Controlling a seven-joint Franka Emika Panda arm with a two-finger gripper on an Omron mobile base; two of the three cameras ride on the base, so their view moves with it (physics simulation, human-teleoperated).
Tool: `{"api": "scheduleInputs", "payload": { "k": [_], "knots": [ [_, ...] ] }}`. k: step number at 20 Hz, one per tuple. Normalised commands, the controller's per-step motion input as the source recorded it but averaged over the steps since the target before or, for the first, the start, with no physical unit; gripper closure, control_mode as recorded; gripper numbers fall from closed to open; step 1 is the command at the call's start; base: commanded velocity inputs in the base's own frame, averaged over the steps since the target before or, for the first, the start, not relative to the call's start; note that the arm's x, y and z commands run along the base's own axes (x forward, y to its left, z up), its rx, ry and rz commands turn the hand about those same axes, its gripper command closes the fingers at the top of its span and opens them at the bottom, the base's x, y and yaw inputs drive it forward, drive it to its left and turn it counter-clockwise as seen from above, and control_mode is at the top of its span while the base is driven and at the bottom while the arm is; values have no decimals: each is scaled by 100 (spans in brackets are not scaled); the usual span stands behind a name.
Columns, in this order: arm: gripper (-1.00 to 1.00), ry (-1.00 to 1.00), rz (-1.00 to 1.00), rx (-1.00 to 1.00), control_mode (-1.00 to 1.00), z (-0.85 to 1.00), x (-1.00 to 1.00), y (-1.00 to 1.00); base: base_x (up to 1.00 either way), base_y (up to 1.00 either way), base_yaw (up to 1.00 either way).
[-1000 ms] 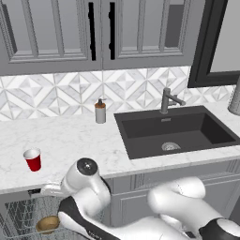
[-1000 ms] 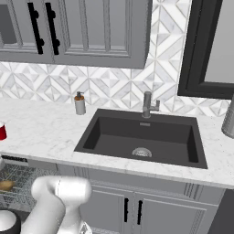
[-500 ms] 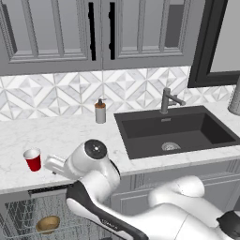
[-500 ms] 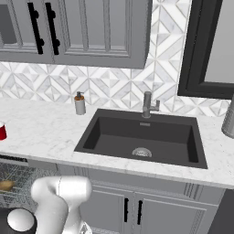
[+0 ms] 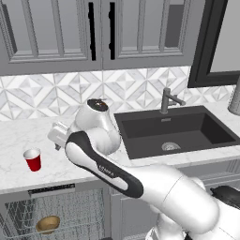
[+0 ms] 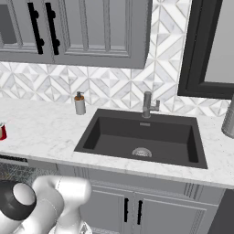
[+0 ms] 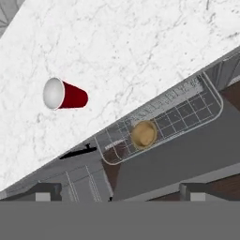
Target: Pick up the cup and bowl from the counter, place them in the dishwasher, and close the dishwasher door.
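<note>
Item: we find the bowl [image 7: 143, 133] already racked in the open dishwasher [image 7: 187, 110], the red cup [image 7: 63, 94] upright on the counter [image 7: 140, 42], our pincer wide and empty for it.

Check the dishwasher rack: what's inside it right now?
The bowl sits in the wire rack of the open dishwasher. The cup is not in it; it stands on the counter. The rack's right part in the left base view is clear of the arm.
</note>
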Motion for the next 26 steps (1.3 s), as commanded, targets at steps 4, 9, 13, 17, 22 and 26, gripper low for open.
{"api": "scheduleInputs", "payload": {
  "k": [4, 9, 13, 17, 22, 26],
  "knots": [
    [-100, 9, 0, 2, -100, -22, 64, -13, 0, 0, 0],
    [-100, 24, 0, 0, -100, -11, 63, 33, 0, 0, 0],
    [-100, 11, 7, 0, -100, -33, 21, 24, 0, 0, 0],
    [-100, 0, 4, 0, -100, -36, 0, 14, 0, 0, 0],
    [-100, -3, 6, 0, -100, -41, 11, 23, 0, 0, 0],
    [-100, -20, 14, 0, -100, -2, 7, 36, 0, 0, 0]
  ]
}}
